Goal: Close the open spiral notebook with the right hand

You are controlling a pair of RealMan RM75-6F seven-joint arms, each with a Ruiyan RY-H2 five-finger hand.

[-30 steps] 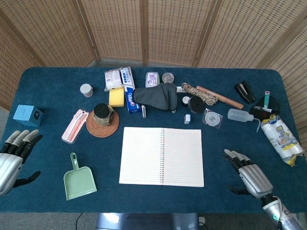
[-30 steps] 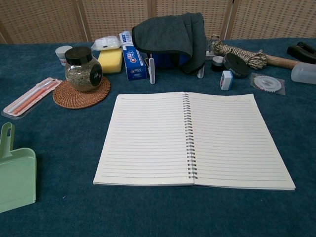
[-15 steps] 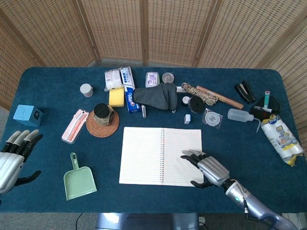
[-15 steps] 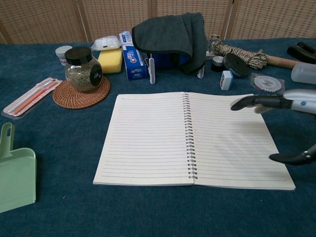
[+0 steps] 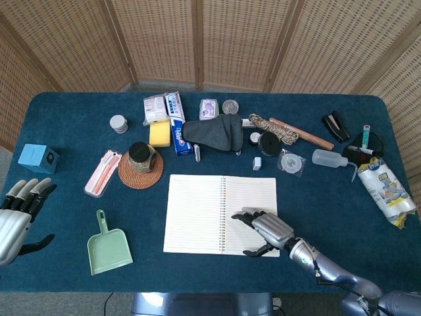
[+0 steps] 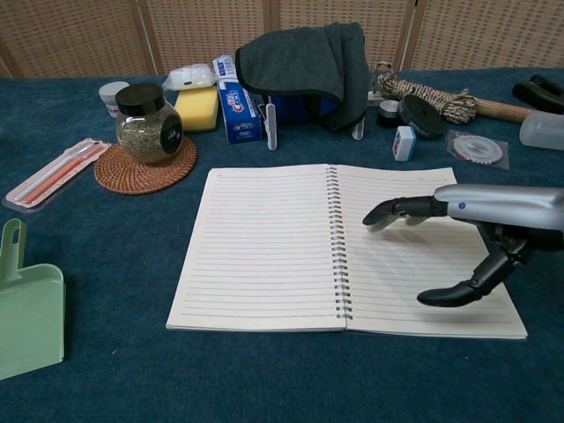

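The spiral notebook [image 5: 197, 214] [image 6: 264, 247] lies open and flat in the middle of the blue table, lined pages up, its wire spine running front to back. My right hand [image 5: 263, 230] [image 6: 458, 233] hovers palm down over the right page, fingers stretched toward the spine and thumb spread below; it holds nothing. My left hand [image 5: 16, 217] stays at the table's left edge, fingers apart and empty, seen only in the head view.
A green dustpan [image 5: 108, 247] lies left of the notebook. Behind it sit a jar on a wicker coaster [image 5: 140, 164], a toothbrush pack [image 5: 102, 172], a dark cloth [image 5: 214, 131], a rope coil [image 5: 273, 128], a squeeze bottle [image 5: 332, 158] and a blue box [image 5: 37, 158].
My right hand has swept left from the table's right side onto the notebook's right page, its fingers now reaching close to the spine. The notebook and left hand have not moved.
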